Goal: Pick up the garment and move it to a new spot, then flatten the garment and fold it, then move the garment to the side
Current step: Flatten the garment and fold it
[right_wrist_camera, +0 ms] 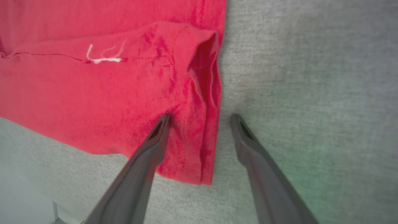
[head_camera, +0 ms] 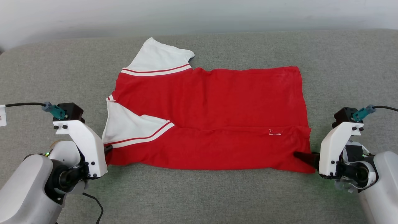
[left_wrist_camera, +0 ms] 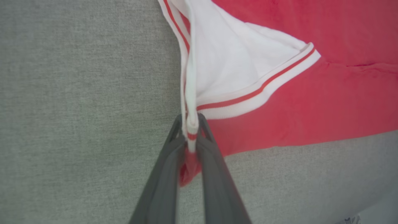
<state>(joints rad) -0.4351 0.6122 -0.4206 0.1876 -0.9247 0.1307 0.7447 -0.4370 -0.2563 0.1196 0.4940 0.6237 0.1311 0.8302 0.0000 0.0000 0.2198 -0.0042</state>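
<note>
The garment (head_camera: 211,118), a red jersey with white sleeves and red-white striped trim, lies spread and partly folded on the grey surface, its near long edge turned over. At its near left corner my left gripper (left_wrist_camera: 192,123) is shut on the bunched white-and-red trim (left_wrist_camera: 191,130). My right gripper (right_wrist_camera: 200,118) is open at the near right corner, one finger over the red hem (right_wrist_camera: 199,146) and the other over bare surface. In the head view the left gripper (head_camera: 107,150) and right gripper (head_camera: 303,156) sit at opposite ends of the near edge. No lettering shows.
A grey fabric surface (head_camera: 199,193) stretches wide around the garment, with free room in front and to both sides. A pale wall (head_camera: 199,15) runs along the back. A loose white thread (head_camera: 275,133) lies on the folded red flap.
</note>
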